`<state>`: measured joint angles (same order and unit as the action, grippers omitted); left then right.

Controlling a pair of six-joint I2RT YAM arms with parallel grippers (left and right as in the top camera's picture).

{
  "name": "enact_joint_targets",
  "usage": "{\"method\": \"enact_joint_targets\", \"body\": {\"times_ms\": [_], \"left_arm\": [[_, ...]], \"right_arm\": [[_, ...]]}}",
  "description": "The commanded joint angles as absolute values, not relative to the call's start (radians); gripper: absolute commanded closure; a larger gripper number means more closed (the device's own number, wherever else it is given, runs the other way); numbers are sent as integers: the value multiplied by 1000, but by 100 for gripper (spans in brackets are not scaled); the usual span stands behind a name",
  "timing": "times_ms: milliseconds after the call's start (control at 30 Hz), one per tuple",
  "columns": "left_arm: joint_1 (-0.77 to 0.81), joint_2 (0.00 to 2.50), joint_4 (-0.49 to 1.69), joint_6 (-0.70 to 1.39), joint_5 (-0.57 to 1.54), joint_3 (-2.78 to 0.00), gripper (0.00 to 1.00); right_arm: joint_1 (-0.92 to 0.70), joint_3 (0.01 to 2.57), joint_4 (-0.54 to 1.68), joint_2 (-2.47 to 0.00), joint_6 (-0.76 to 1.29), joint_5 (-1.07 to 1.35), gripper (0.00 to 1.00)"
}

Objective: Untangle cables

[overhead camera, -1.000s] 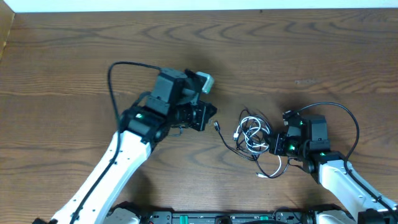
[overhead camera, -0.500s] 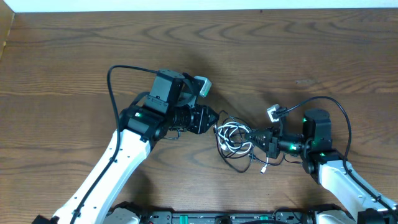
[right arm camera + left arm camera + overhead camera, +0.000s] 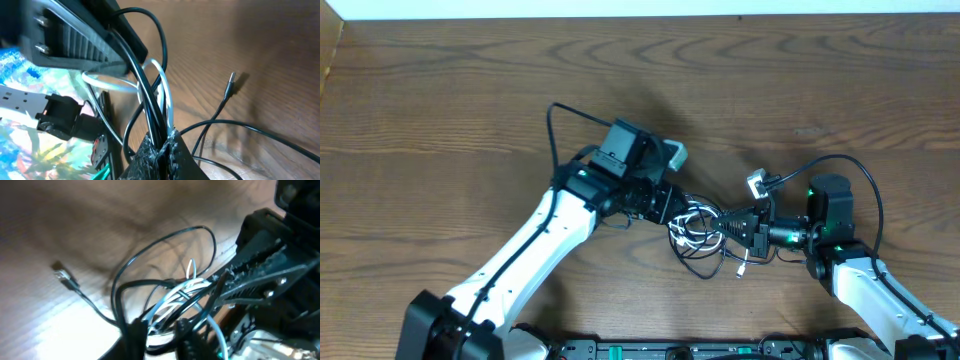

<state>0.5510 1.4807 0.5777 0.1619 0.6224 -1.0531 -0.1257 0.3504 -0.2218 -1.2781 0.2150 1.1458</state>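
Note:
The cables (image 3: 696,234) are a small tangle of thin black and white cords held above the wooden table (image 3: 440,110), between the two arms. My left gripper (image 3: 672,212) has reached in from the left. In its wrist view the left gripper (image 3: 162,337) is closing on white and black strands of the cables (image 3: 175,292). A loose plug end (image 3: 62,274) lies on the wood to the left. My right gripper (image 3: 728,228) holds the tangle from the right. Seen from the right wrist, the right gripper (image 3: 164,145) is shut on black and white cables (image 3: 155,100), with one plug (image 3: 231,82) hanging free.
A thick black arm cable (image 3: 845,165) loops above the right arm, and another (image 3: 560,112) arcs over the left arm. A white plug end (image 3: 742,268) trails toward the front edge. The two grippers are very close together over the tangle.
The left arm has swung right onto the tangle, its jaws opening and then closing on strands. The right gripper pulled the tangle left earlier and has since held still.

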Motion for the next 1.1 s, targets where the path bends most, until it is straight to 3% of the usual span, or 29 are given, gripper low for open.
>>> {"method": "enact_joint_targets", "body": {"times_ms": [0, 233, 367, 433, 567, 700, 900, 1067], "left_arm": [[562, 1496, 579, 162, 632, -1047, 92], [556, 1475, 570, 161, 632, -1047, 92], [511, 1420, 559, 162, 633, -1049, 92], [445, 1338, 520, 162, 717, -1053, 93], [386, 1271, 448, 162, 881, -1053, 92], [371, 1259, 459, 161, 897, -1053, 56], [372, 1298, 558, 161, 827, -1051, 56], [373, 1347, 622, 161, 822, -1049, 56]], "right_arm": [[-121, 349, -224, -1281, 193, 1180, 99], [-121, 349, -210, -1281, 193, 1129, 99], [-121, 349, -106, -1281, 195, 888, 99], [-121, 349, -52, -1281, 248, 747, 99], [-121, 350, -88, -1281, 250, 839, 99], [-121, 350, -130, -1281, 236, 956, 99], [-121, 350, -140, -1281, 230, 979, 99], [-121, 350, -226, -1281, 204, 1172, 99]]}}
